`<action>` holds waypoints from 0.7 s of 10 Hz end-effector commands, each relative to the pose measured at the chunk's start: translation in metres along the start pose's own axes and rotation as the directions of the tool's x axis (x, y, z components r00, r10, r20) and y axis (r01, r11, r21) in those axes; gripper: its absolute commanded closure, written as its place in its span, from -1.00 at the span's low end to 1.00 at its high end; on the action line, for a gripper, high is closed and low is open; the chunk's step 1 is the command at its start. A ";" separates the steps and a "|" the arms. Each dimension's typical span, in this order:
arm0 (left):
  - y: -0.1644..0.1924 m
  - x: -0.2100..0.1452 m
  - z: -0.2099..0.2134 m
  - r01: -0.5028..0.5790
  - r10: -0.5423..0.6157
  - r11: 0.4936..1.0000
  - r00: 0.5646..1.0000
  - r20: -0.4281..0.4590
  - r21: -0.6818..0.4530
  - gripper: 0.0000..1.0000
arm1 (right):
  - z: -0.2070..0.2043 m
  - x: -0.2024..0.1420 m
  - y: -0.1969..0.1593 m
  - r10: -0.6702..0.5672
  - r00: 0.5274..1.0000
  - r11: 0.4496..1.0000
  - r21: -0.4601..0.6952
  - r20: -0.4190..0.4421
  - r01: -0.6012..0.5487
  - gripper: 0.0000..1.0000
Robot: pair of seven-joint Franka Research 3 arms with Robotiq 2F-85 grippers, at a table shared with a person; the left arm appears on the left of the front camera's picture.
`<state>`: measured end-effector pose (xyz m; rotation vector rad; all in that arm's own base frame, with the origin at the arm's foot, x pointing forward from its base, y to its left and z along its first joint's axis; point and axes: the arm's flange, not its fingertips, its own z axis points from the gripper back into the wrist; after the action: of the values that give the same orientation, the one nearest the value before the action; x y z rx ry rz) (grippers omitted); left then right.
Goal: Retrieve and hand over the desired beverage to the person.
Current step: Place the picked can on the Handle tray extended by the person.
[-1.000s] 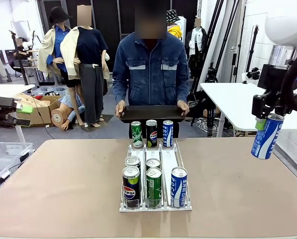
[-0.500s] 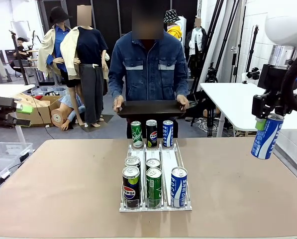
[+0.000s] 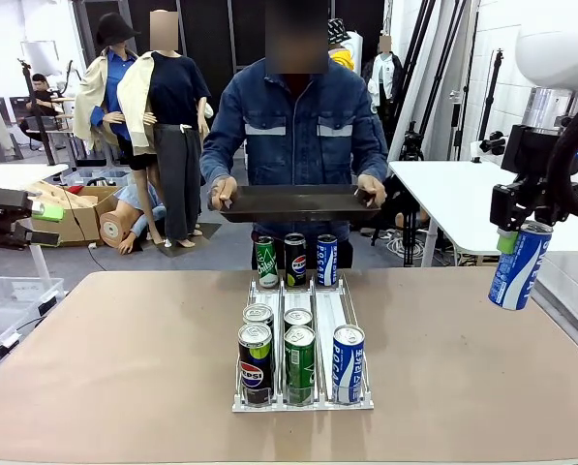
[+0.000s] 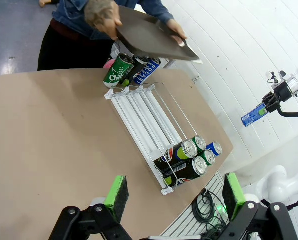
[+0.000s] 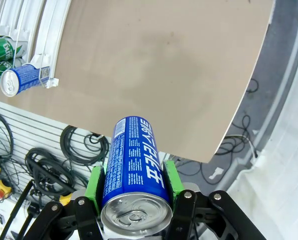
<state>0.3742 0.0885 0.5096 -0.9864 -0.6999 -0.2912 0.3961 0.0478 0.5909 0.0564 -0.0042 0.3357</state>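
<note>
A blue can (image 3: pixel 519 266) hangs tilted above the table's right edge, and my right gripper (image 3: pixel 508 239) is shut on its top end. The right wrist view has the same blue can (image 5: pixel 134 160) clamped between that gripper's (image 5: pixel 134 186) green pads. My left gripper (image 3: pixel 46 223) stands open off the table's left side; in its own view the left gripper (image 4: pixel 174 195) holds nothing. The person (image 3: pixel 293 126) stands at the far side in a denim jacket, both hands on a dark tray (image 3: pixel 298 201) held level at waist height. The person (image 4: pixel 84 20) and the tray (image 4: pixel 149 35) also appear in the left wrist view.
A clear rack (image 3: pixel 325 312) in the table's middle holds several cans at its near end, and three more cans (image 3: pixel 295 260) stand at its far end. The rack (image 4: pixel 149 120) lies ahead of my left gripper. A white table (image 3: pixel 463 194) stands at the back right.
The person has lifted the dark tray higher and brought it nearer. Neither arm has moved, and the blue can hangs where it was.
</note>
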 end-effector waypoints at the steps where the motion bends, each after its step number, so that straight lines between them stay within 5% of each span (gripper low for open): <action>1: 0.001 -0.001 0.002 0.004 -0.004 1.000 1.000 0.005 -0.010 -1.00 | 0.000 0.001 0.001 0.001 1.000 1.000 -0.003 0.015 -0.001 0.27; 7: 0.001 -0.001 0.002 0.004 -0.004 1.000 1.000 0.005 -0.010 -1.00 | 0.000 0.001 0.001 0.001 1.000 1.000 -0.003 0.015 -0.001 0.27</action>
<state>0.3742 0.0885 0.5096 -0.9864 -0.6999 -0.2912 0.3961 0.0478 0.5909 0.0564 -0.0042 0.3357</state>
